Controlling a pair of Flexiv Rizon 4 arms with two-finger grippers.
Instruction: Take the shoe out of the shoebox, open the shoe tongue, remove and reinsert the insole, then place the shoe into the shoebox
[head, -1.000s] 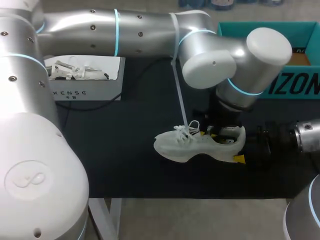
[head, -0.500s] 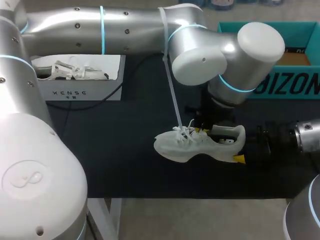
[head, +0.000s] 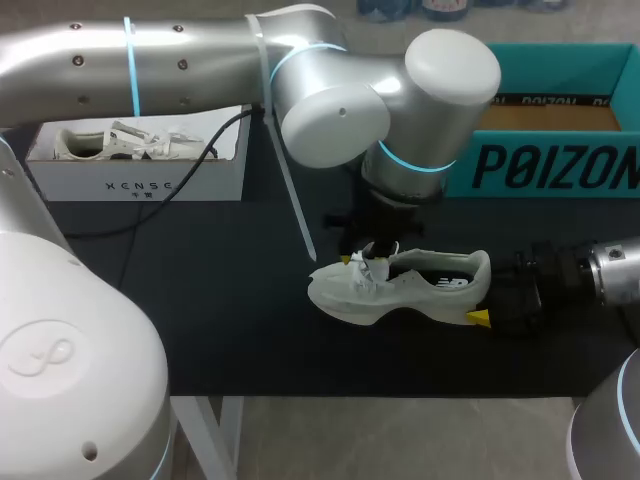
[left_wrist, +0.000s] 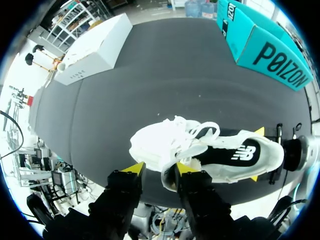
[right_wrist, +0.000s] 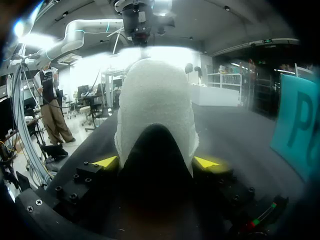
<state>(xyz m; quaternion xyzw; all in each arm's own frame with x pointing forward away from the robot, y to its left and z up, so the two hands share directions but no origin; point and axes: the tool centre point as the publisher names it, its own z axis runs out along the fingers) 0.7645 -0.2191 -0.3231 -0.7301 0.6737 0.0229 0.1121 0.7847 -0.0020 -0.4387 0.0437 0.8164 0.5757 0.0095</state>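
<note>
Far left on the black bench: a white box, open-topped, with a second sneaker lying inside. Coming in from that same side, the left arm, stretched across the back of the bench and bent down over the middle. Hanging off it, a white strap, slanting down toward the bench. Left end effector down at the toe half of the shoe, right by the laces, with a flap of white fabric up close against it. Gripped or not? Cannot tell. Mid-bench now: the white shoe, out of either box, toe pointing left, heel pointing right, dark lining showing at the collar. Resting on the bench or held just above it, hard to say. At the heel, the right end effector, clamped on the shoe, one yellow fingertip pressed to each side. Behind and further right, the teal shoebox, open on top, apart from the shoe.
</note>
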